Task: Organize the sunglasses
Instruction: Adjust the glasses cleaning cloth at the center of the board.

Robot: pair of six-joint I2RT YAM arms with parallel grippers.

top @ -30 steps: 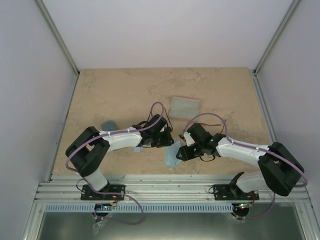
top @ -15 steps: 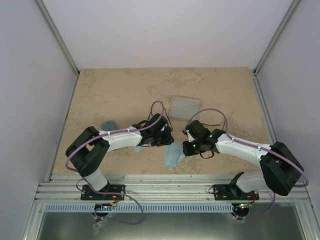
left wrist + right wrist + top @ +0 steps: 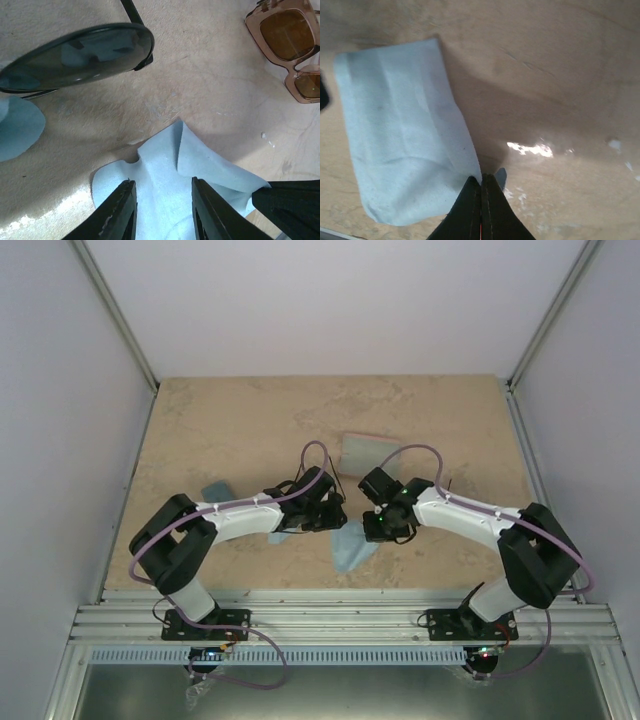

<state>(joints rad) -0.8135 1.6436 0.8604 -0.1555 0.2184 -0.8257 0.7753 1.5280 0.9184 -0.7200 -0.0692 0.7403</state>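
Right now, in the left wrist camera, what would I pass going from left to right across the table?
From the left: black sunglasses → blue cloth → amber sunglasses. I left out the small blue patch at the far left edge, since it sits under the black pair's span.

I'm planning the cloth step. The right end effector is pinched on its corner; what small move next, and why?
Probably raise the right end effector a little, to confirm the light blue cloth comes up with it: it is shut on one corner, and the rest lies on the table.
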